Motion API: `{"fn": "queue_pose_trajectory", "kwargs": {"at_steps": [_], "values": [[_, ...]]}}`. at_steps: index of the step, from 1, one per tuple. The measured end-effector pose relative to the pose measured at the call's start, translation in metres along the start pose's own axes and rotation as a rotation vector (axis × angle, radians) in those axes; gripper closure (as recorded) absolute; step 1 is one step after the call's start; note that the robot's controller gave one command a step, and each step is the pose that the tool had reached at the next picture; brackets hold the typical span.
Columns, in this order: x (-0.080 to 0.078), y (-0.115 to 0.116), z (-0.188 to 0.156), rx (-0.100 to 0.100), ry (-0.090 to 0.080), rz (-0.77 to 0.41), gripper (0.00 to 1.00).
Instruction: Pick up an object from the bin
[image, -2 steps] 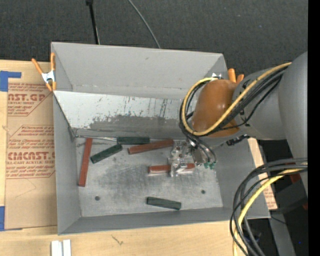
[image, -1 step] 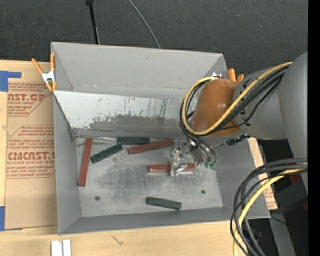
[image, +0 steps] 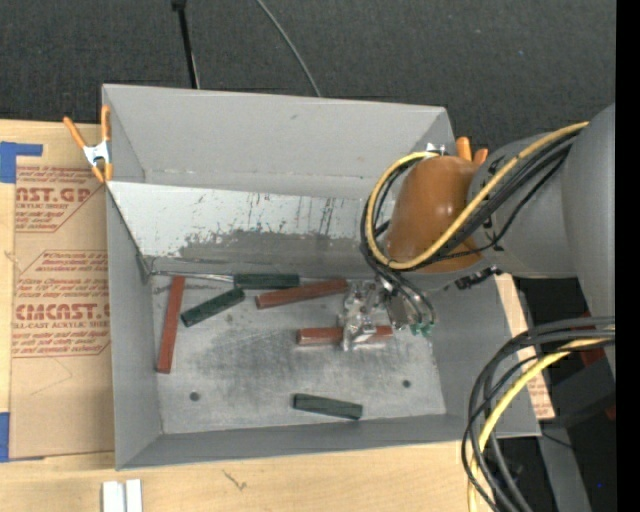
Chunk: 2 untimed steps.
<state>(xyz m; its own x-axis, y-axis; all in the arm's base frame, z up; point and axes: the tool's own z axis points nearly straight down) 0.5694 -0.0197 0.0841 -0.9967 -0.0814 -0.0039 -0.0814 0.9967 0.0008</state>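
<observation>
My gripper (image: 360, 330) is down on the bin floor at the middle right, its metal fingers standing at the right end of a short red-brown bar (image: 320, 337). The bar lies flat and passes between the fingertips. A longer red-brown bar (image: 298, 294) lies just behind the gripper, pointing left. In front of it, near the bin's front wall, rests a dark green bar (image: 327, 406).
Further left lie a dark green bar (image: 211, 307), another dark green bar (image: 265, 281) against the back wall, and a long red-brown bar (image: 170, 324) standing lengthwise by the left wall. The arm with its orange cover and cables hangs over the bin's right side.
</observation>
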Motion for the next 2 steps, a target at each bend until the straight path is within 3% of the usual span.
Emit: {"fn": "queue_pose_trajectory", "kwargs": {"at_steps": [2], "values": [[0.001,0.000,-0.024,0.000,0.007,0.000,1.00]]}}
